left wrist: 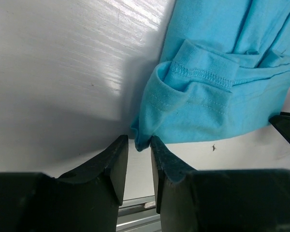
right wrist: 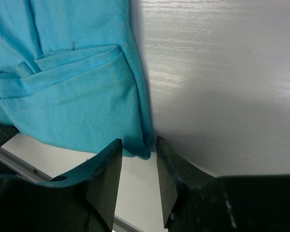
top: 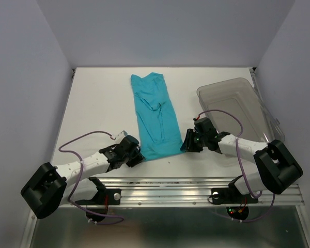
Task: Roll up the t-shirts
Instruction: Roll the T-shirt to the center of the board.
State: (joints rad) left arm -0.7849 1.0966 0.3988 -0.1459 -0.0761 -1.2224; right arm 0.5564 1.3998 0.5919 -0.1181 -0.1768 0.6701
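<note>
1. White table (top: 93, 103) fills the middle, with pale purple walls around it.
2. One blue-green t-shirt (top: 155, 116) lies flat on the table, about in the middle.
3. It is folded into a long strip. One end points to the far wall and the other end points to the arms.
4. A sleeve is tucked in on top of the strip, and some folds show there.
5. A clear bin (top: 232, 98) sits on the right side of the table, apart from the t-shirt.
6. The left claw (top: 137, 157) is low by the near left corner of the t-shirt.
7. In the left wrist view, the left claw (left wrist: 139, 145) has its two black fingers apart, with a thin gap between them. The corner of the t-shirt (left wrist: 208, 96) sits right at the tips.
8. The right claw (top: 188, 144) is low by the near right corner.
9. In the right wrist view, the right claw (right wrist: 138, 142) also has its fingers apart. The corner of the t-shirt (right wrist: 77, 96) reaches the tips, and white table shows through the gap.
</note>
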